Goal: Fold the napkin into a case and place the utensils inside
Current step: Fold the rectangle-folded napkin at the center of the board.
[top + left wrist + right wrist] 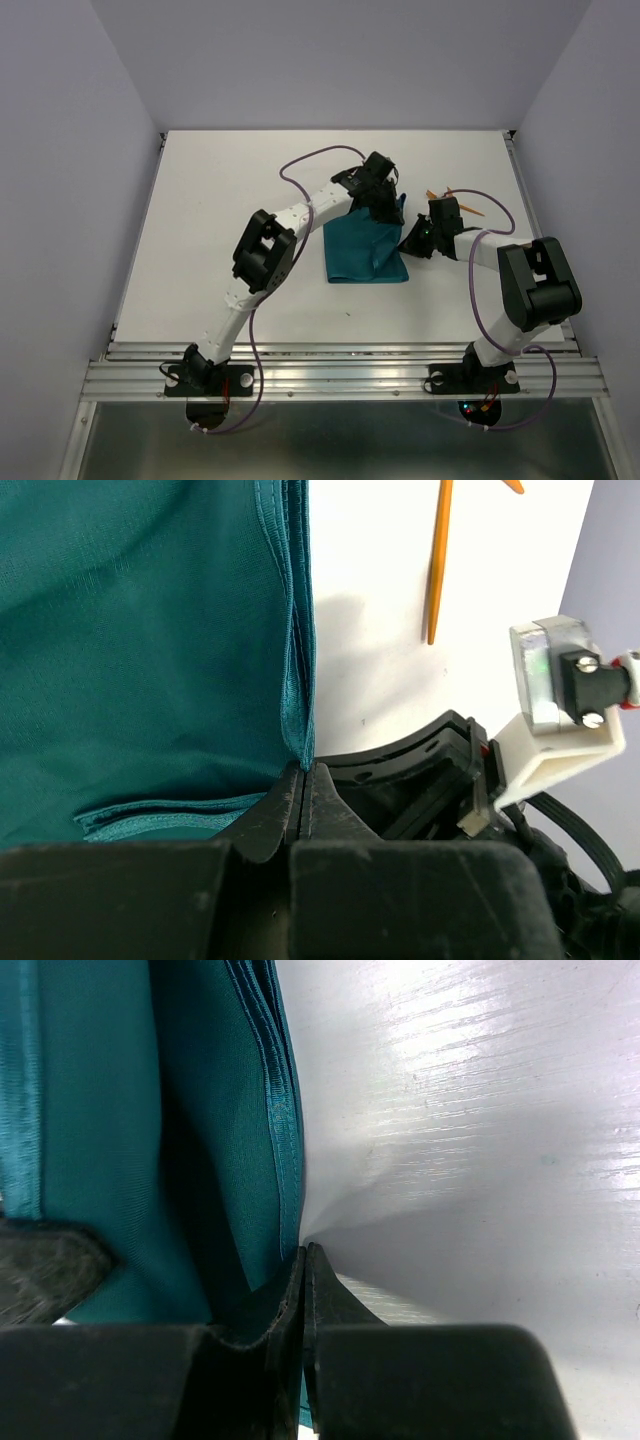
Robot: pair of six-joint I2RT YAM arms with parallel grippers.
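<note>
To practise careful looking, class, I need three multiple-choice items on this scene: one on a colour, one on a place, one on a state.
1. The napkin is: A teal, B red, C white.
2. The utensils lie: A inside the napkin, B in a gripper, C on the table beside the napkin.
3. The left gripper is: A wide open, B shut on the napkin's corner, C out of view.

Answers: 1 A, the cloth is teal. 2 C, they rest on bare white surface. 3 B, it pinches the cloth corner.
</note>
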